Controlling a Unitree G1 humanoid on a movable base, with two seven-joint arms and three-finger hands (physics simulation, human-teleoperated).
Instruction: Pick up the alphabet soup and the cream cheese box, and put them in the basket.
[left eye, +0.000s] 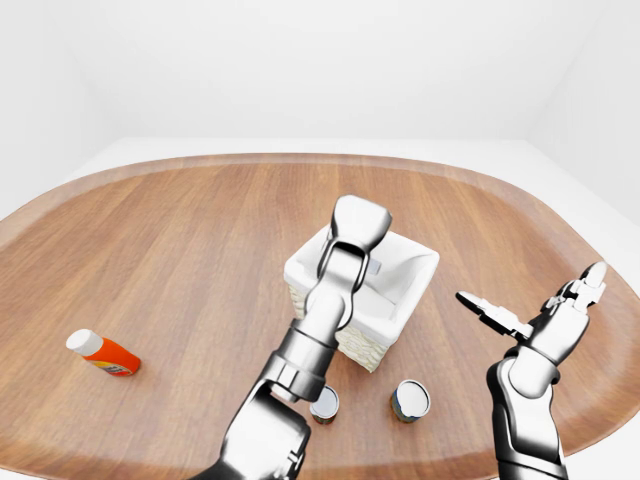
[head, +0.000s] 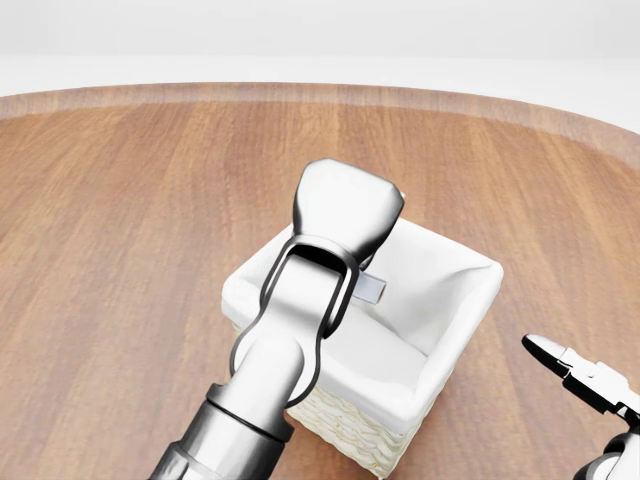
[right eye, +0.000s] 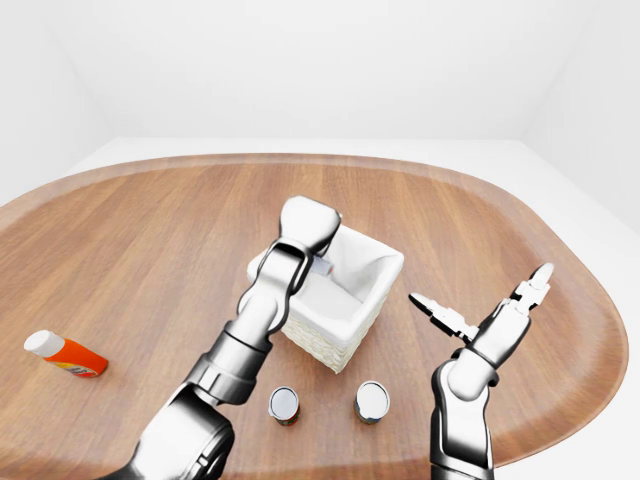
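The left hand (head: 345, 215) holds a small grey box (head: 372, 289) over the white-lined wicker basket (head: 455, 330) for dropping; its grip is hidden, while the right hand (left eye: 540, 315) waits open

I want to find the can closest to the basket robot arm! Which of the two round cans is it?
The left silver can, lying partly under the robot's left forearm. The other silver can lies clear to the right, nearer the open right hand.

table (left eye: 180, 230) was a big oval wood top, plank grain running away from the camera, lighter band round the rim. it filled most of both eye views. walls (left eye: 300, 60) were plain white, corner seam at upper right. floor (right eye: 120, 150) past the table edge was white. light was even and soft.
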